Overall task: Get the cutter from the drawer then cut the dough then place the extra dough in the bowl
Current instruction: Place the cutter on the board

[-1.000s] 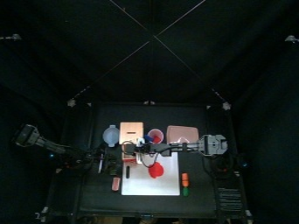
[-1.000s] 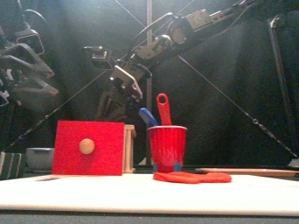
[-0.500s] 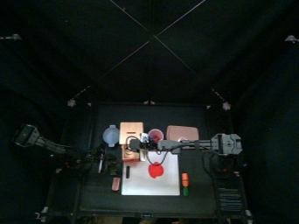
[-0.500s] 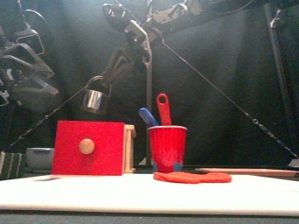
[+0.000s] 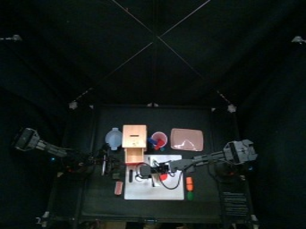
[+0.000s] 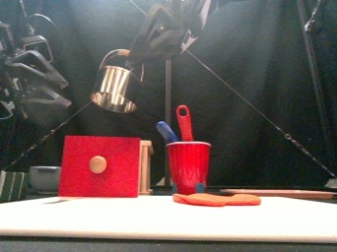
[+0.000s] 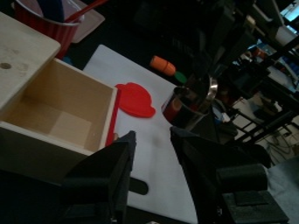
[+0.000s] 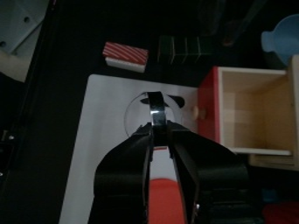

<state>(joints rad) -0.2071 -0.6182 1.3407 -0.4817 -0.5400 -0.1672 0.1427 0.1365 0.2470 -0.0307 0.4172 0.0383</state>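
Note:
The round metal cutter (image 6: 116,89) hangs in the air by its wire handle, above the red drawer front (image 6: 102,165) and left of the red cup. My right gripper (image 8: 156,129) is shut on that handle, over the white board (image 8: 105,149). The flat red dough (image 6: 218,199) lies on the board (image 6: 168,221), lower and to the right of the cutter. The wooden box's drawer (image 7: 47,105) stands pulled out and empty. My left gripper (image 7: 158,162) is open beside the drawer, holding nothing. The blue-grey bowl (image 5: 114,137) sits left of the box.
The red cup (image 6: 187,165) with a blue and a red knife stands right of the box. A pink tray (image 5: 188,138) lies at the back right. A small orange and green toy (image 5: 189,185) lies just right of the board; a red toy (image 5: 117,188) lies left of the board.
My right gripper has lifted the cutter higher and carried it toward the front, over the board. The left arm has stayed in place.

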